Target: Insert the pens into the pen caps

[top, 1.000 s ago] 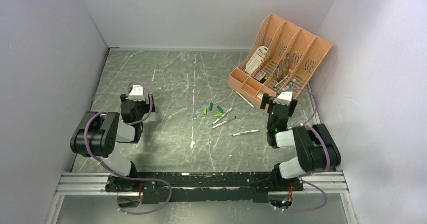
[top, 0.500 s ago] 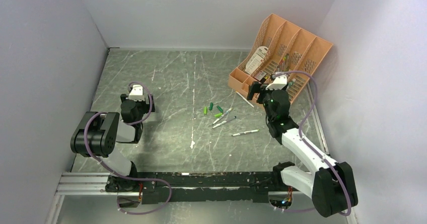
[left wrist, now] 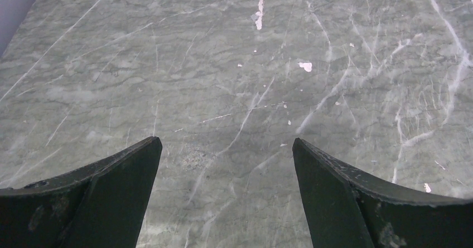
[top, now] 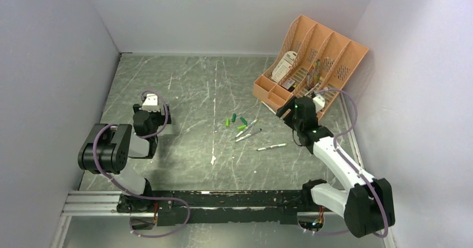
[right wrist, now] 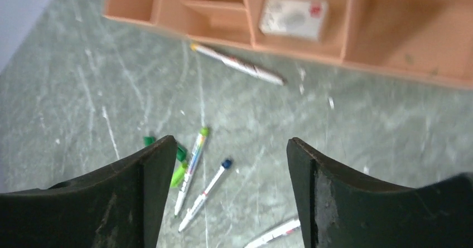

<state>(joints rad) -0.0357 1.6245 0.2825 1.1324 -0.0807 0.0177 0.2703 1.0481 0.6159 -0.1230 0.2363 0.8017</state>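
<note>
- The left gripper [left wrist: 226, 143] hangs over the bare grey table [left wrist: 240, 64], its jaws wide apart with nothing between them.
- The right gripper [right wrist: 231, 142] is above the table near the orange organizer [right wrist: 401, 64], jaws apart and holding nothing.
- The three pens [top: 248, 135] lie flat in the middle of the table: two side by side, the third [top: 271, 146] apart from them, nearer the right arm.
- The green caps [top: 235, 117] lie loose in a small cluster just left of the paired pens.
- Another pen [right wrist: 237, 64] lies beside the organizer's front edge.
</note>
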